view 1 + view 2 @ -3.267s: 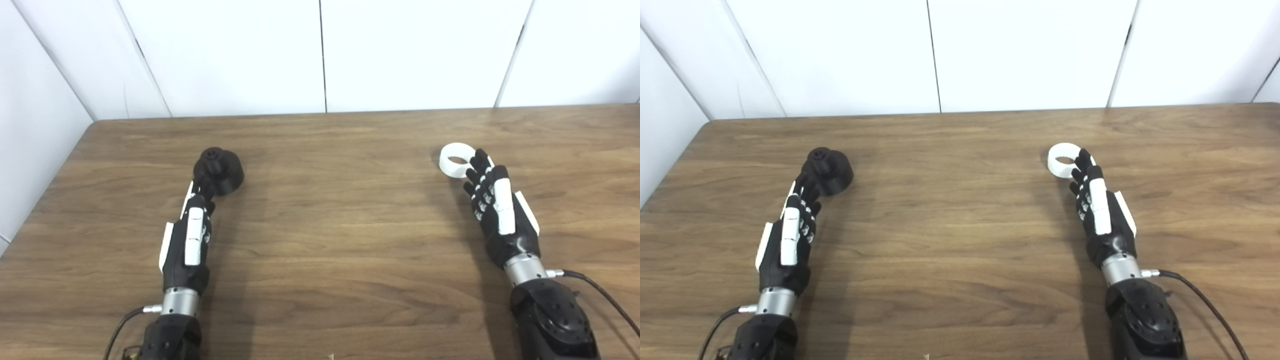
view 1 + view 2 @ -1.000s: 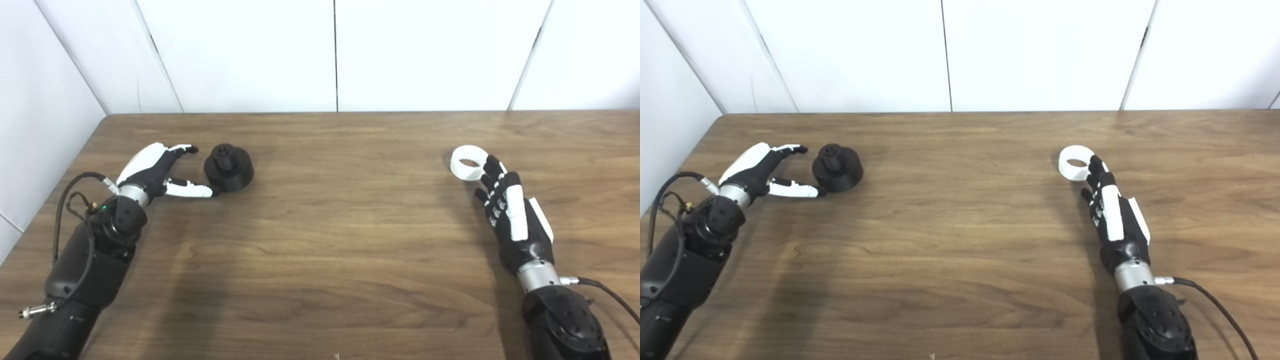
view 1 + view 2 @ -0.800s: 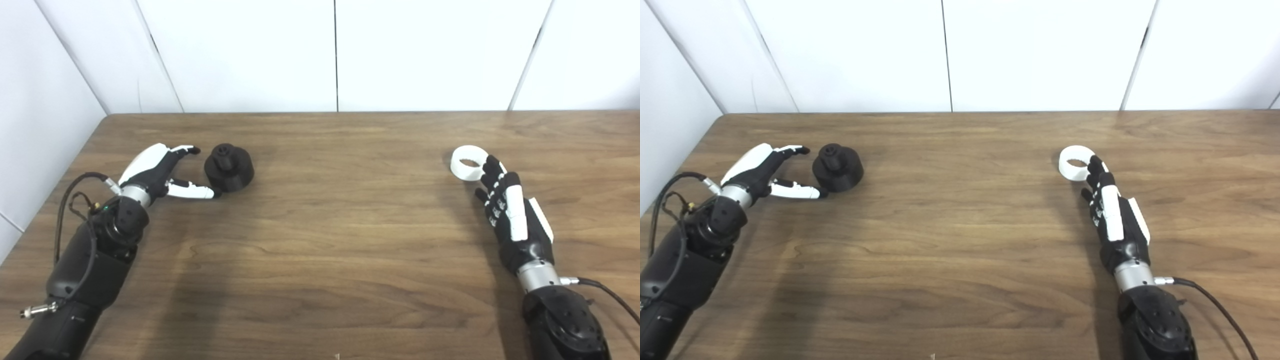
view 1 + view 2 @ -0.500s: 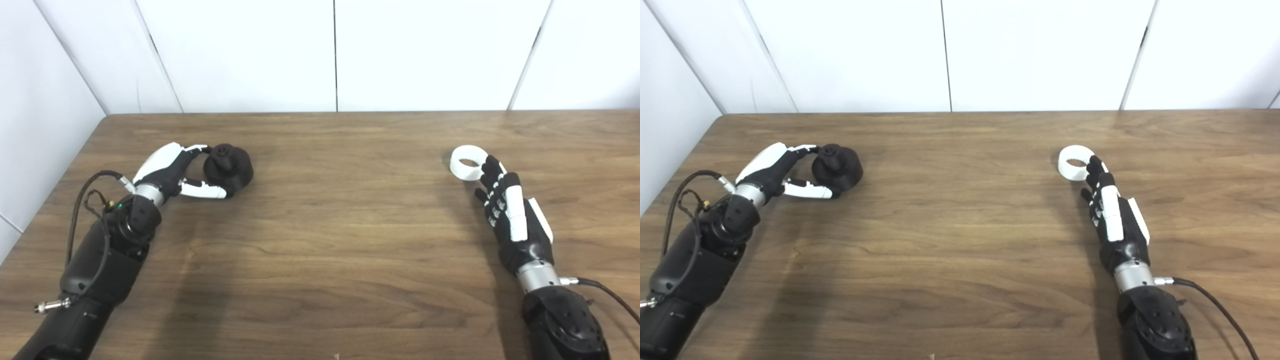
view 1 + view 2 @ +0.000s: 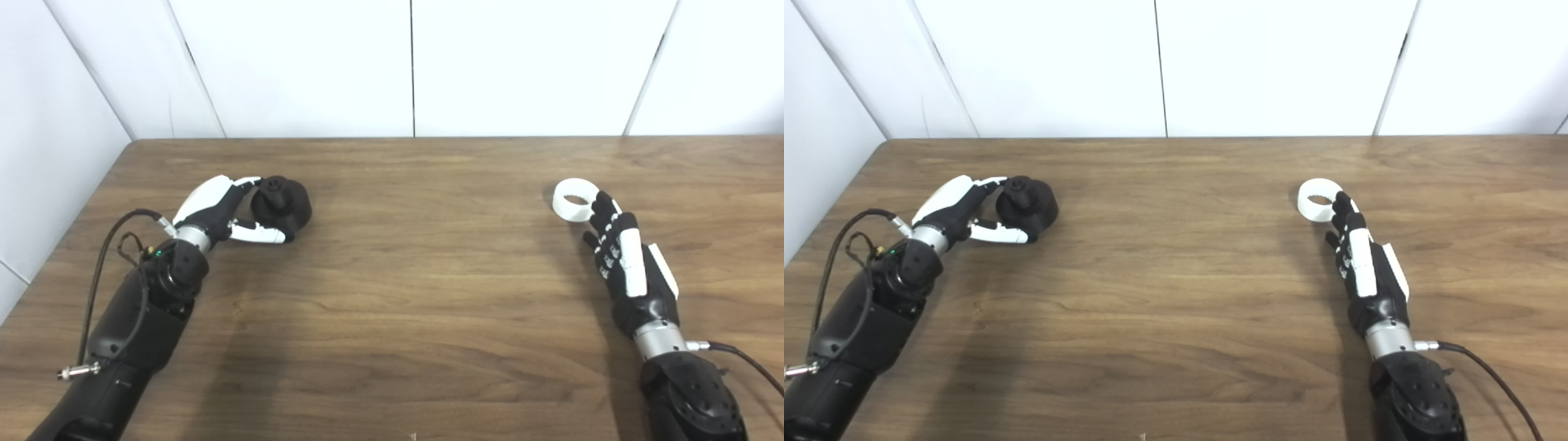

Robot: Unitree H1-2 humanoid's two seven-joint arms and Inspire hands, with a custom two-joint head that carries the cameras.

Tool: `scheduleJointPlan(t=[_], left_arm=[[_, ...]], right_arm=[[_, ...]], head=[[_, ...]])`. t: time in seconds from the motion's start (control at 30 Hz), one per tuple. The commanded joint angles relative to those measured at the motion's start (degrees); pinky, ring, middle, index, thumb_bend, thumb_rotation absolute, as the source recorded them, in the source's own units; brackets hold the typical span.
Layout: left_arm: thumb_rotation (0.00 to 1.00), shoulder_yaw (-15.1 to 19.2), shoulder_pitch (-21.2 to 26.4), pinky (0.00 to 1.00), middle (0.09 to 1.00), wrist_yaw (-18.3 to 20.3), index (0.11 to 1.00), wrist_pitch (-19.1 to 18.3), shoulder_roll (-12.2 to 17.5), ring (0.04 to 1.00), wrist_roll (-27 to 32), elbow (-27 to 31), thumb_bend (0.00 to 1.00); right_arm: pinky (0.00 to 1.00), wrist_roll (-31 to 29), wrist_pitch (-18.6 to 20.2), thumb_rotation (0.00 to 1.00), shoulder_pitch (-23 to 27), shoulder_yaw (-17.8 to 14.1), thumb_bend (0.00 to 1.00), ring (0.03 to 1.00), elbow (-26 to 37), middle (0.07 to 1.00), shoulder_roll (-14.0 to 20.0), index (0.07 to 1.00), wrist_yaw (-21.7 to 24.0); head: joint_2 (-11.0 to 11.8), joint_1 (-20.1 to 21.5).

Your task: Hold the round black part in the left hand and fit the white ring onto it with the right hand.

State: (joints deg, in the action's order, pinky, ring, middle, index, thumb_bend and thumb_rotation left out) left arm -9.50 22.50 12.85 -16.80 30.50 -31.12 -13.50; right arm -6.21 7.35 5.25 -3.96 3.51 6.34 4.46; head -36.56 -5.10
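Observation:
The round black part (image 5: 283, 204), with a knob on top, rests on the wooden table (image 5: 404, 275) at the left. My left hand (image 5: 228, 209) reaches it from the left. Its fingers (image 5: 245, 182) lie against the knob side and its thumb runs along the near side of the part, so the part sits between them; the fingers stay spread. The white ring (image 5: 572, 199) lies flat on the table at the right. My right hand (image 5: 621, 260) lies flat and open just in front of it, fingertips at the ring's near edge.
White wall panels (image 5: 410, 67) close off the table's far edge and its left side. Loose cables hang off both wrists, one at the left (image 5: 104, 245) and one at the right (image 5: 741, 367).
The left hand has swung out to the left of the black part, then slid right until fingers and thumb bracket it. The right hand and the ring have stayed put.

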Motion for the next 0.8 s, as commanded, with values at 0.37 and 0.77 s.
scheduleJointPlan(t=[0.37, 0.77], left_arm=[[0.2, 1.35, 2.16, 0.92, 0.897, -4.16, 0.722, 2.22, 0.38, 0.972, -0.65, 1.06, 0.85], [0.13, 1.84, 1.51, 0.88, 0.855, -9.99, 0.612, 5.87, -0.65, 0.937, -1.34, 0.08, 0.79]], right_arm=[[1.0, -0.5, -1.27, 1.0, 0.15, -0.65, 0.69, 1.0, 2.7, 0.981, 0.26, 0.969, 0.02], [1.0, -0.4, -0.69, 1.0, 0.18, -0.5, 0.7, 1.0, 2.61, 0.982, 0.74, 0.965, 0.38]], head=[[-0.3, -0.08], [-0.58, 0.02]])
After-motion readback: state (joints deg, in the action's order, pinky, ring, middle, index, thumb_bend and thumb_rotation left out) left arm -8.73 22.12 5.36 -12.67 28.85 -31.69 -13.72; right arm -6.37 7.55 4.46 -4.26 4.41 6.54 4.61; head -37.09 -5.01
